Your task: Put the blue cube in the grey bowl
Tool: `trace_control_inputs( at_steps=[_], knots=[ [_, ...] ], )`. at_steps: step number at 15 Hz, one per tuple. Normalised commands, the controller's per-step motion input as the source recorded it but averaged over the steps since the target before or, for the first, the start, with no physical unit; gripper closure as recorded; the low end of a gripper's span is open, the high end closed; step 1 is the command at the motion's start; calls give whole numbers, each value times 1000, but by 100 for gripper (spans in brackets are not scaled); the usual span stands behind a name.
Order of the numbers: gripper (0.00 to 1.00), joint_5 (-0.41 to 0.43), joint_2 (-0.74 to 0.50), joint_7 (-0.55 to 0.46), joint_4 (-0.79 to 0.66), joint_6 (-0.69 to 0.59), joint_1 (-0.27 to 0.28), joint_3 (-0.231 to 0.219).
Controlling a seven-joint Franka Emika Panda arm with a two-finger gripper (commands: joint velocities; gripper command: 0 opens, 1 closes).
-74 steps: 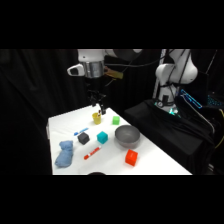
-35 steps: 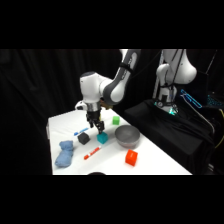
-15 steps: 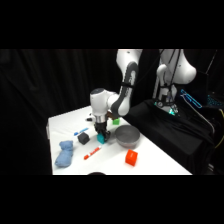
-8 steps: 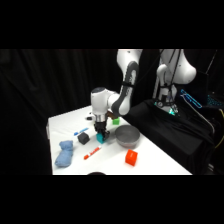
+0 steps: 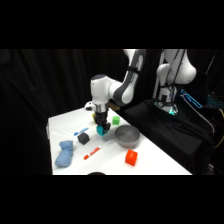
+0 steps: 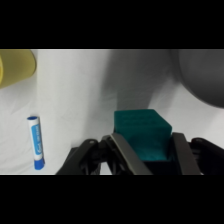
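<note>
The gripper (image 6: 145, 150) brackets the blue cube (image 6: 142, 132) above the table (image 6: 75, 100) beside the bowl (image 5: 126, 135), fingers on its opposite flat sides and clamped; it looks light, rigid, fairly smooth.

No text, label, brand, number or sign can be read anywhere in either view. The blue marker (image 6: 35, 141) on the bench (image 6: 75, 100) carries a pale band along its barrel, but any print on it is too blurred to make out.
</note>
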Motion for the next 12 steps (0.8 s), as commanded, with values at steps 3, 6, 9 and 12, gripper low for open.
trace_control_inputs(
  at_steps=[3, 6, 9, 12],
  knots=[
    [74, -115, -589, 219, -334, -347, 171, -83],
    [74, -96, -548, 205, -375, -253, 180, -37],
    [74, -75, -495, 180, -387, -173, 157, -5],
    [74, 2, -423, 115, -361, -86, 119, 17]
  ],
)
